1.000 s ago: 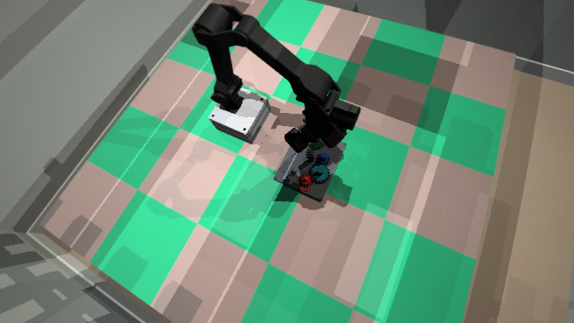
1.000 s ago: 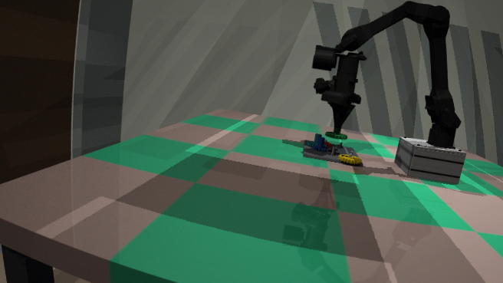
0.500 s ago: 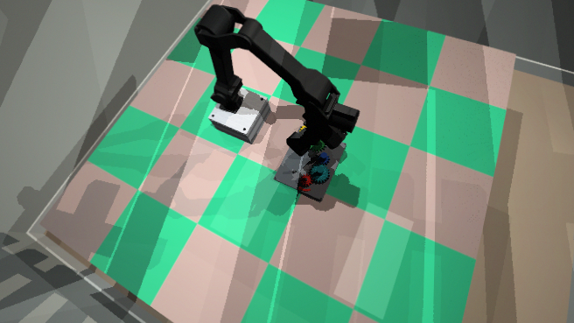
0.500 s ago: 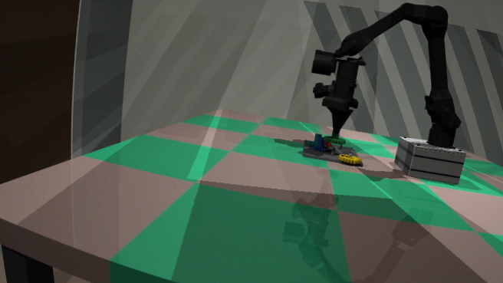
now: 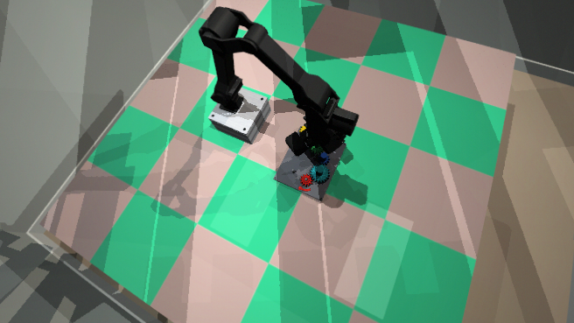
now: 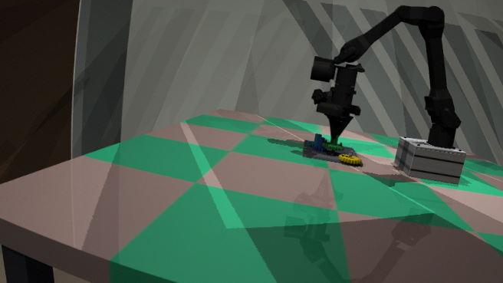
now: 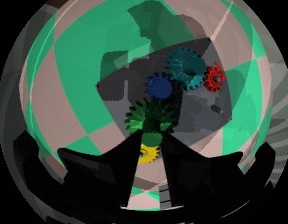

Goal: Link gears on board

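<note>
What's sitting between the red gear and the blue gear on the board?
The teal gear, between the red gear and blue gear, as the wrist view shows.
</note>
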`<control>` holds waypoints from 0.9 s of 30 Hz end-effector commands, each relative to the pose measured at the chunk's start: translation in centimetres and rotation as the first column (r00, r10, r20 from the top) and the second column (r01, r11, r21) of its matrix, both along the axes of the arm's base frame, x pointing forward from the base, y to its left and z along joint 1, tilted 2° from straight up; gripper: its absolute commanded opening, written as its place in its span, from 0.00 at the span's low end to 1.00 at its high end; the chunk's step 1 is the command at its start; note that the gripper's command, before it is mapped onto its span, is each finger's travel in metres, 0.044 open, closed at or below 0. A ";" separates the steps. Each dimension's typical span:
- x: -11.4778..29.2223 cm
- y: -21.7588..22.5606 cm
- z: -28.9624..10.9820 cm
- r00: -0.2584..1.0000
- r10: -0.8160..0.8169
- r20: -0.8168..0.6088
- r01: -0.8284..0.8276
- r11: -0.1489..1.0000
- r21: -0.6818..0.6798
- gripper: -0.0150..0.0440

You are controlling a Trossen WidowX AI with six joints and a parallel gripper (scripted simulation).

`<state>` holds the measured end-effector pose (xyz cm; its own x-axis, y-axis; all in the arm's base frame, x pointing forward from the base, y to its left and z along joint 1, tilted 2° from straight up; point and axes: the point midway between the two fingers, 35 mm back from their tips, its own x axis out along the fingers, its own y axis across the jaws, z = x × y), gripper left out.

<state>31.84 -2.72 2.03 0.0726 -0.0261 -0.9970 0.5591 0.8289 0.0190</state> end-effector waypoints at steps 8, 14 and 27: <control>-0.2 0.0 -1.1 0.996 -0.086 -0.012 0.086 0.996 0.010 0.25; -0.1 0.0 -0.3 0.998 -0.054 -0.013 0.055 0.998 0.009 0.25; -0.3 0.0 -0.2 0.984 0.179 -0.019 -0.179 0.984 -0.005 0.25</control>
<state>31.58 -2.72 2.03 0.0586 -0.0248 -0.9980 0.4385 0.8987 0.0034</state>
